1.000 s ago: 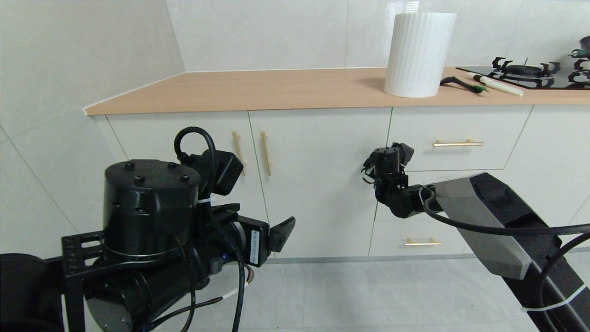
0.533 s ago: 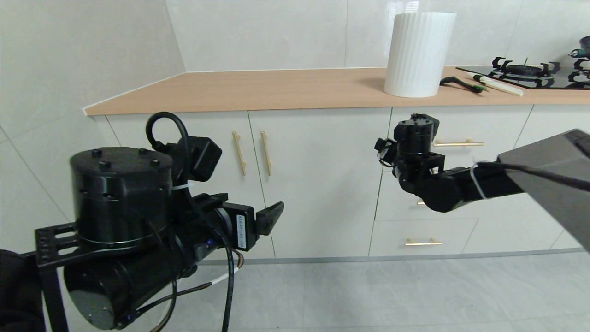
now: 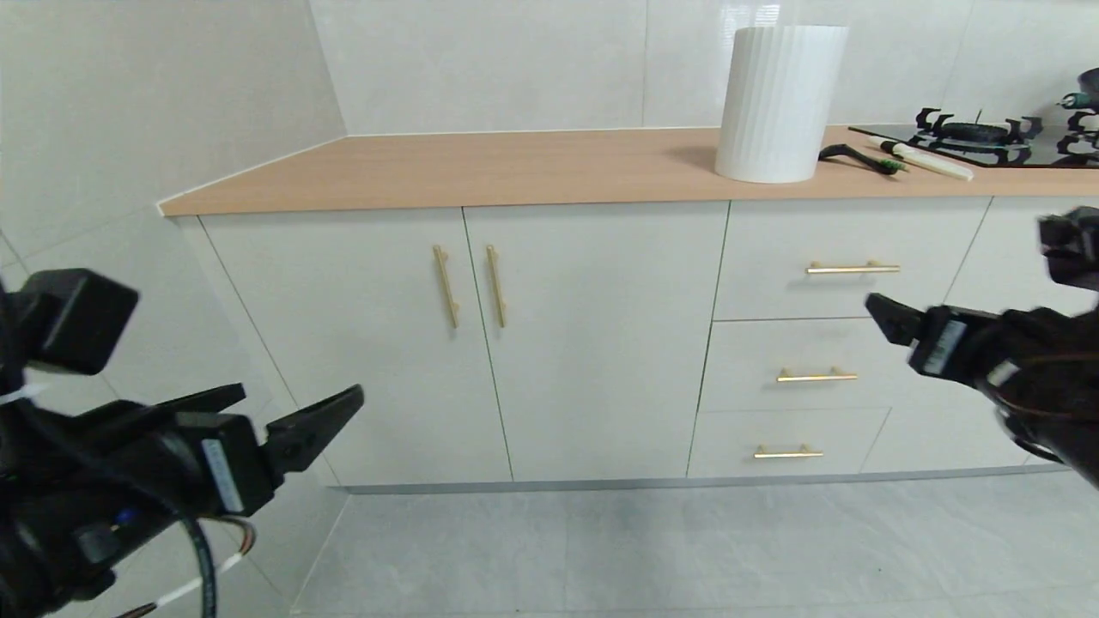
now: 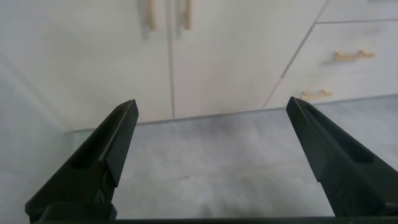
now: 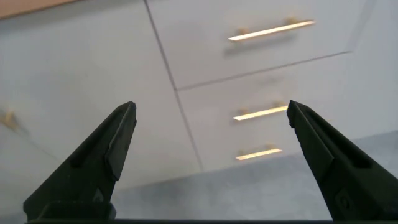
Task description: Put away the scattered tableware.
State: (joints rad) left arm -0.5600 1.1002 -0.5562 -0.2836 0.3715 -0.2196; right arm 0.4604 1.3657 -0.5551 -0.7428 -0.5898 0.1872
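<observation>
A black-handled utensil (image 3: 852, 155) and a white-handled utensil with a green band (image 3: 924, 159) lie on the wooden counter (image 3: 515, 167), just right of a tall white ribbed container (image 3: 780, 103). My left gripper (image 3: 300, 393) hangs low at the left in front of the cabinet, open and empty; its wrist view looks past the left gripper (image 4: 211, 106) at floor and cabinet doors. My right gripper (image 3: 884, 313) is at the right edge before the drawers, well below the counter. In its wrist view the right gripper (image 5: 211, 109) is open with nothing between the fingers.
White cabinet doors with gold handles (image 3: 470, 285) and three drawers (image 3: 850, 269) run under the counter. A black gas hob (image 3: 987, 137) sits at the counter's far right. Tiled walls close off the left corner; grey floor (image 3: 644, 549) lies below.
Both arms swung outward: the left drew back toward the lower left, the right rose and then pulled away to the right edge. The counter items stayed put.
</observation>
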